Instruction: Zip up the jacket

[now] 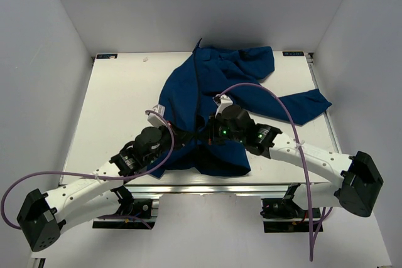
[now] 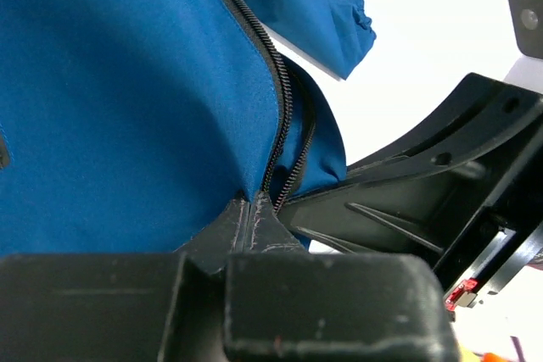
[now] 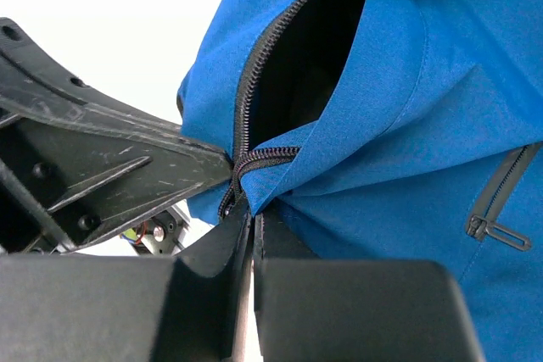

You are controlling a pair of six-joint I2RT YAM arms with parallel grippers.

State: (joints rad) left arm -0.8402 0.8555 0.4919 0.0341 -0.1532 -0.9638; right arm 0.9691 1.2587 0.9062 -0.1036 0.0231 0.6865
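The royal-blue jacket (image 1: 239, 92) lies crumpled on the middle and right of the white table (image 1: 119, 105), front up, one sleeve (image 1: 308, 106) stretched right. Its dark zipper (image 2: 282, 99) runs toward the near hem, and both grippers meet there. My left gripper (image 1: 186, 135) (image 2: 252, 203) is shut, its tips pinching the fabric at the bottom of the zipper teeth. My right gripper (image 1: 205, 135) (image 3: 253, 211) is shut on a folded zipper edge (image 3: 267, 157) right beside it. Above that fold the front gapes, showing black lining (image 3: 305, 82).
Purple cables (image 1: 276, 101) loop over both arms and above the jacket. A pocket zipper pull (image 3: 496, 231) lies on the front panel. The other arm's black fingers (image 2: 424, 184) crowd each wrist view. Bare tabletop lies to the left; the near table edge (image 1: 207, 187) runs just in front of the grippers.
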